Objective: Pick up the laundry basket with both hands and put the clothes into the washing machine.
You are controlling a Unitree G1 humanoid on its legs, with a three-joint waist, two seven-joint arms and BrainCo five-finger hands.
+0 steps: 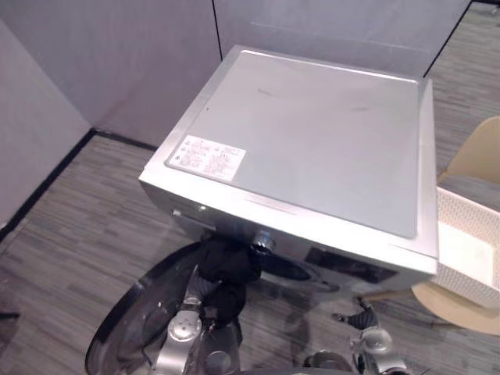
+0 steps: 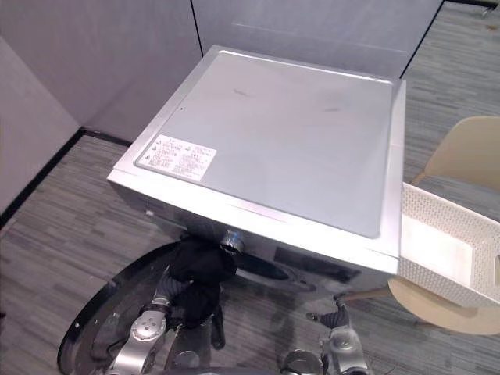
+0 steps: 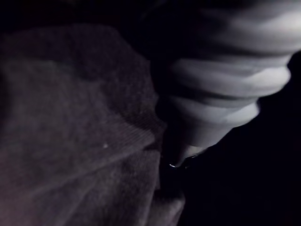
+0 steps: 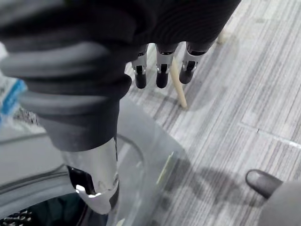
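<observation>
Holding nothing, the right hand (image 4: 160, 70) hangs with fingers straight; the left hand (image 3: 221, 84) is buried in one dark garment (image 1: 226, 269) above the open door (image 1: 117, 328), grip unreadable. One washing machine (image 1: 312, 148) beyond; one laundry basket (image 1: 469, 242) on one beige chair (image 1: 480, 156), right.

A beige plastic chair (image 1: 476, 155) on pale wooden legs (image 4: 178, 87) stands on grey striped carpet floor (image 1: 70, 234), near grey partition wall panels (image 1: 117, 55).
</observation>
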